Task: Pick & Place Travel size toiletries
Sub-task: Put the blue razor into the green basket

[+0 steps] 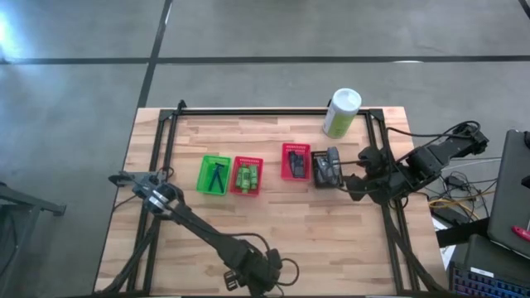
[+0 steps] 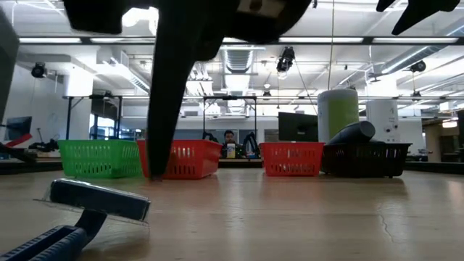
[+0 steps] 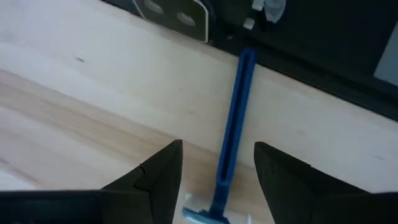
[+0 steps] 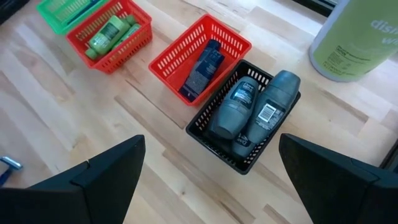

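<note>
The left gripper (image 1: 126, 179) is hovering over the table's (image 1: 273, 240) front edge, its fingers (image 3: 158, 174) standing apart on either side of a blue razor (image 3: 231, 134) that is lying flat on the wood; nothing is gripped. In the low view the razor's head (image 2: 99, 199) is resting on the tabletop in the foreground, handle running toward the camera. The right gripper (image 1: 354, 171) is hanging just beside the black basket (image 1: 328, 168) at the row's right end, jaws spread wide and empty. Four baskets are sitting in a line across mid-table: a green basket (image 1: 215, 175) holding thin blue sticks (image 1: 217, 173), a red basket (image 1: 246, 176) with the green bottles (image 4: 107, 32), a second red basket (image 4: 200, 58) carrying dark tubes (image 4: 202, 67), and the black one filled with grey containers (image 4: 252, 106). A pale green canister (image 1: 341, 112) is standing near the far edge, behind the black basket.
</note>
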### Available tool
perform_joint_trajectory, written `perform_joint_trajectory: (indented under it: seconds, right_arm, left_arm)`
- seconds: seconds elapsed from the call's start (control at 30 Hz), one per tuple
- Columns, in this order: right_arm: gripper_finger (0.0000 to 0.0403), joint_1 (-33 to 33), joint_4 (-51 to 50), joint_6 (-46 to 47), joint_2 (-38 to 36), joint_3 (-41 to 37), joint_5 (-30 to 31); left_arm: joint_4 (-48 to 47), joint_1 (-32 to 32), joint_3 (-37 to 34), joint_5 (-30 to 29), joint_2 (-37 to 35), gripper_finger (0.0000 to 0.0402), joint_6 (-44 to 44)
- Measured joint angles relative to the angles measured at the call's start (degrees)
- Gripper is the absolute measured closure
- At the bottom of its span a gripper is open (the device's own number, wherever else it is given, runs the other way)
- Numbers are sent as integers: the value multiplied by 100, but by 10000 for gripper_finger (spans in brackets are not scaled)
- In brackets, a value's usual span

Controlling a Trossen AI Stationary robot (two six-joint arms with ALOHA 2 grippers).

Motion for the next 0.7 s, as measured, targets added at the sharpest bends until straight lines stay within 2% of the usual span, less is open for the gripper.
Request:
perform_joint_trajectory:
  seconds: [0.3, 0.37, 0.7]
  right_arm:
    - [35, -17, 2, 0, 26, -2, 87]
    - [35, -17, 3, -1, 26, -2, 87]
    - [35, -15, 8, 29, 30, -30, 85]
  left_arm:
    - [129, 13, -469, -215, 0, 208, 282]
    - [154, 2, -469, -438, 0, 221, 343]
    - [176, 2, -477, -488, 0, 311, 374]
